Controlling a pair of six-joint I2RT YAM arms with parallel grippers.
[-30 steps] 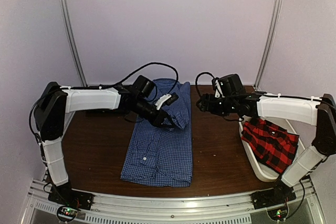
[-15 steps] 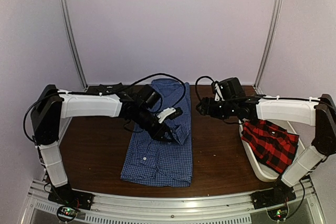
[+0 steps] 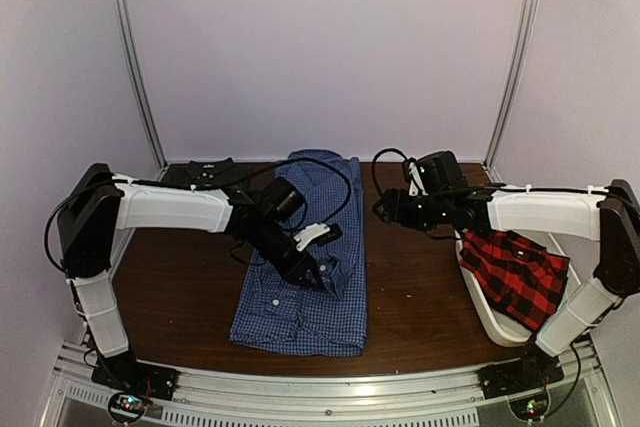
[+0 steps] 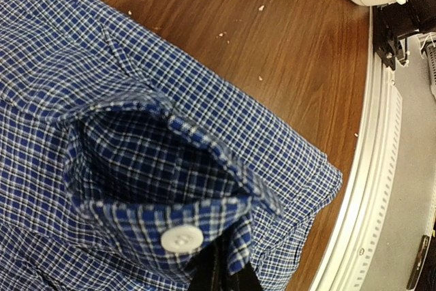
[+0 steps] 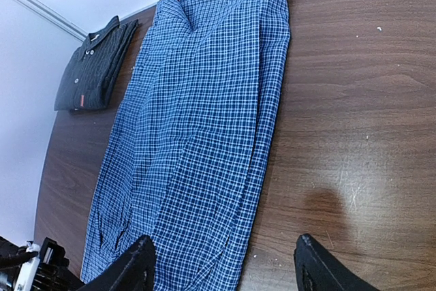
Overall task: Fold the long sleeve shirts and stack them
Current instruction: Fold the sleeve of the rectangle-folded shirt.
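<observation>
- Blue gingham shirt point(image 3: 300, 302): lies flat on the counter point(image 3: 180, 287) as a long, narrow strip. It runs from the far edge towards the arm bases, with the sides folded in.
- Left gripper point(image 3: 322, 272): positioned over the right half of the blue gingham shirt, about midway along its length. The jaws are nearly closed and pinch the shirt's cloth.
- Cuff point(image 4: 129, 216): in the left wrist view it stands up off the shirt body and gapes open like a pocket. Its white button point(image 4: 182, 238) faces the camera, and the dark fingers point(image 4: 208, 274) clamp the cloth just below that button.
- Right gripper point(image 5: 228, 270): stands just beyond the right edge of the blue gingham shirt, towards its far end. The jaws are spread wide with nothing between them; only bare wood and the shirt's edge show below, and it is clear of the cloth.
- Dark charcoal shirt point(image 5: 95, 66): folded small, near the far left end of the blue gingham shirt and not touching it. A small orange tag point(image 5: 80, 100) shows on its front.
- Red-and-black plaid shirt point(image 3: 515, 272): bunched, well to the right of the blue gingham shirt, inside a white tub point(image 3: 490, 322). Part of the cloth drapes over the tub's rim.
- Crumbs point(image 4: 225, 34): small pale specks lie on the wood just right of the blue gingham shirt.
</observation>
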